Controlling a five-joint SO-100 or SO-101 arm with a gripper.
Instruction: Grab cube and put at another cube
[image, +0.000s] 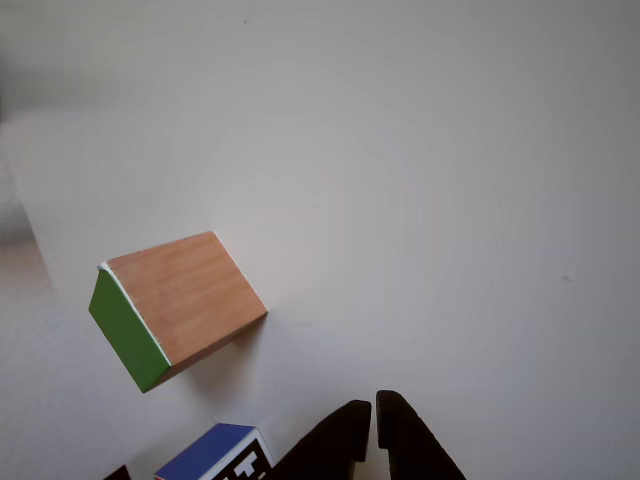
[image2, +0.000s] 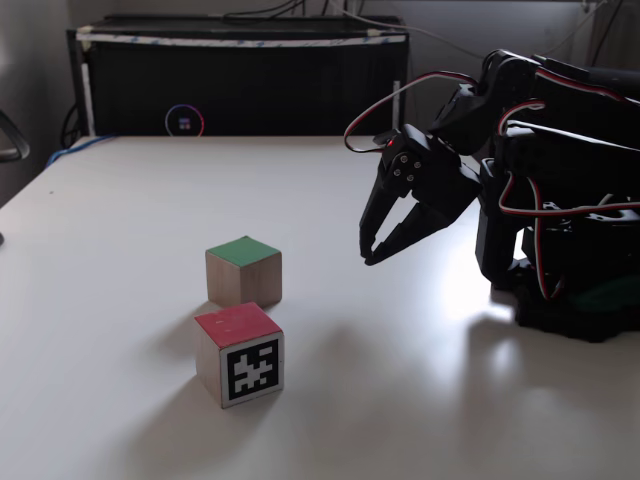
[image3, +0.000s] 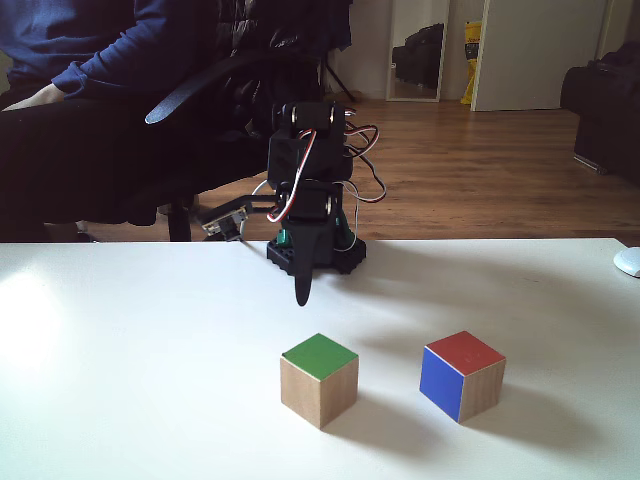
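Gripper (image2: 372, 258) hangs above white table (image2: 120, 200), black fingers pressed together, clasping nothing, tips pointing down. Wooden cube (image2: 244, 271) with green top rests on table, apart from gripper, toward camera in a fixed view (image3: 319, 379). Blue-and-red cube (image2: 240, 354) with black-and-white marker face sits just beside wooden cube, not touching. Seated person (image3: 70, 70) behind arm.

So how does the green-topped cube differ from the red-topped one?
The green-topped cube has plain wood sides; the red-topped cube shows a blue side, and a black-and-white marker face in a fixed view. The green-topped cube sits nearer the gripper; the red-topped cube lies farther out. Both rest flat on the white table, apart, untouched.
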